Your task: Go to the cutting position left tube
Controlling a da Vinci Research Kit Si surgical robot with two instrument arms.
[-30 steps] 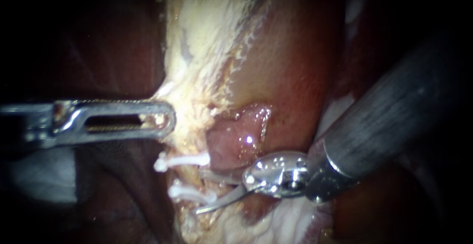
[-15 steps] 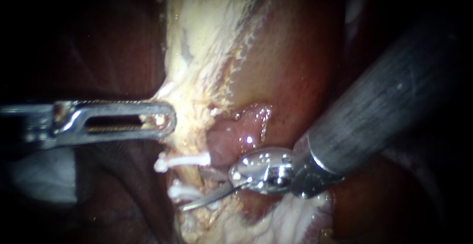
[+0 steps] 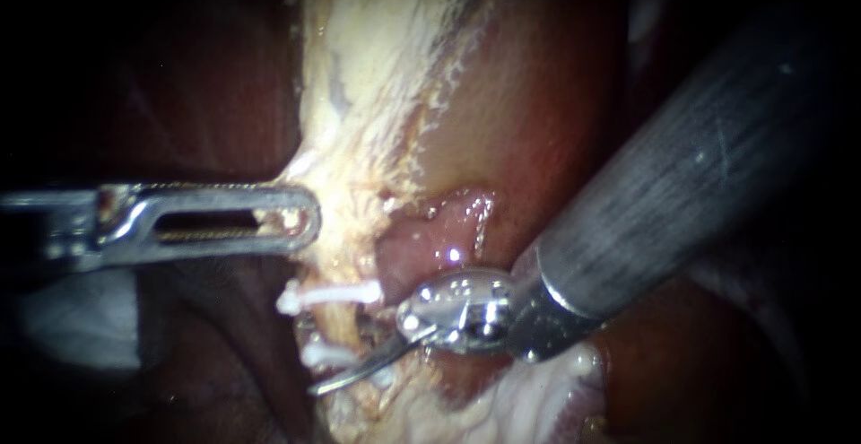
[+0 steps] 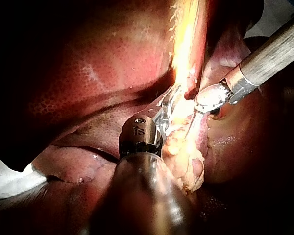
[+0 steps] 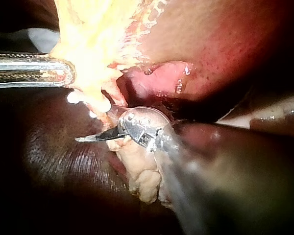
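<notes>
The right instrument (image 3: 357, 370) is coming in from the upper right, with its thick dark shaft ending in a shiny rounded hinge. From the hinge, one thin curved blade is reaching down and to the left. This instrument is open, because a second blade is also showing in part and the tissue is hiding the rest. The first blade is lying across the front of the tube (image 3: 337, 323), a yellowish strand running up and down. It is crossing the tube at the lower clip (image 3: 321, 352), and its point is ending just past that clip over dark tissue. The upper clip (image 3: 328, 296) is sitting on the same tube a little higher, apart from the blade. Just beside the hinge, a wet pink raw patch (image 3: 430, 248) is shining.

The left instrument (image 3: 289, 220) is entering level from the left. Its long slotted jaws are closed on the edge of the pale yellow fatty tissue (image 3: 359, 94) and are holding it, above the upper clip. In the left wrist view, the dark red liver (image 4: 88, 73) is lying beside this instrument.
</notes>
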